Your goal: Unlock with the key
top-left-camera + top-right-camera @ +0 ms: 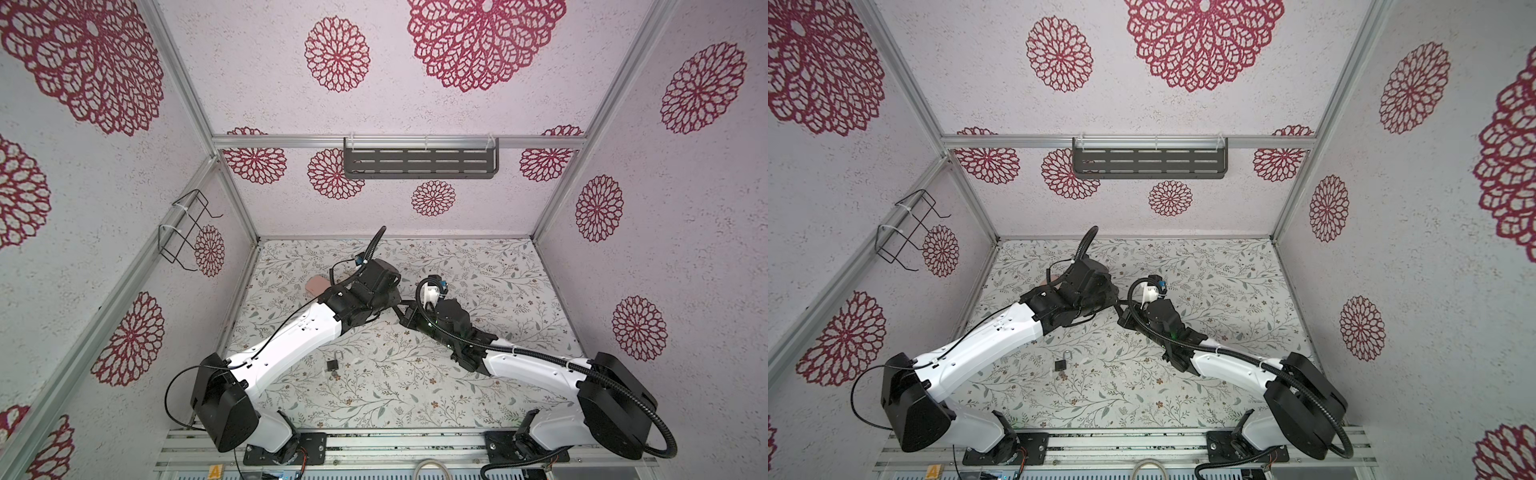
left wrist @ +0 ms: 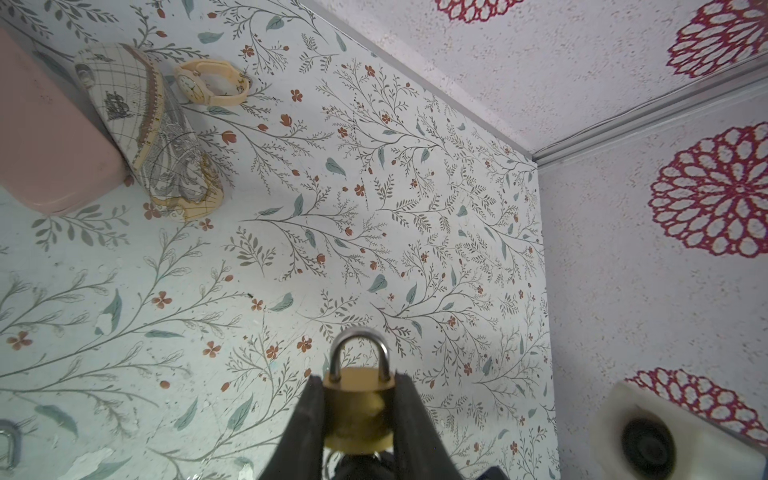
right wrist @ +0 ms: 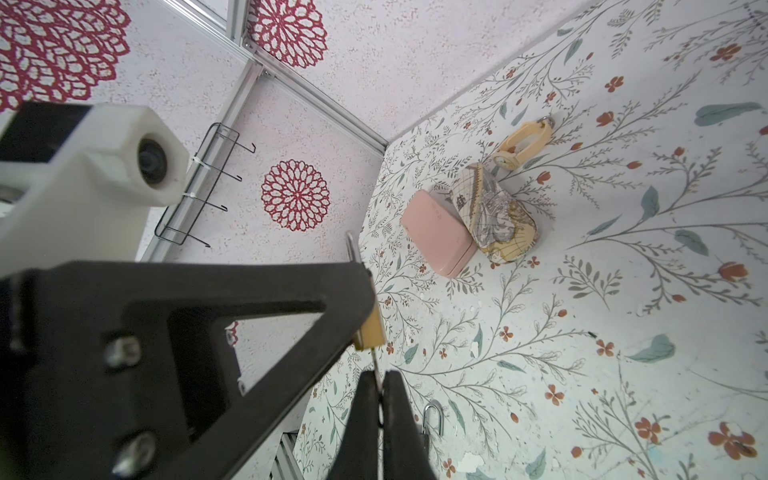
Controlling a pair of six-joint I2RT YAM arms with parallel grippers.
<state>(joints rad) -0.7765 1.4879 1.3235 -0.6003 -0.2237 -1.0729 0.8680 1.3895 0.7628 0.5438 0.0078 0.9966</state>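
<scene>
In the left wrist view my left gripper (image 2: 358, 377) is shut on a brass padlock (image 2: 358, 409), one finger on each side of its body. The steel shackle (image 2: 360, 345) sits with both legs in the body. The right wrist view shows my right gripper (image 3: 379, 376) shut on a thin key (image 3: 375, 365). The key's blade runs up to the bottom of the padlock (image 3: 371, 330). A left finger (image 3: 249, 286) covers most of the lock there. In both top views the grippers meet above the table's middle, left gripper (image 1: 397, 306) tip to tip with right gripper (image 1: 408, 318).
A second, dark padlock (image 1: 332, 364) lies on the floral table (image 1: 415, 395) near the front left. A pink case (image 3: 438, 232), a printed pouch (image 3: 494, 216) and a cream watch (image 3: 521, 143) lie at the back left. A wire rack (image 1: 187, 228) and a grey shelf (image 1: 419, 160) hang on the walls.
</scene>
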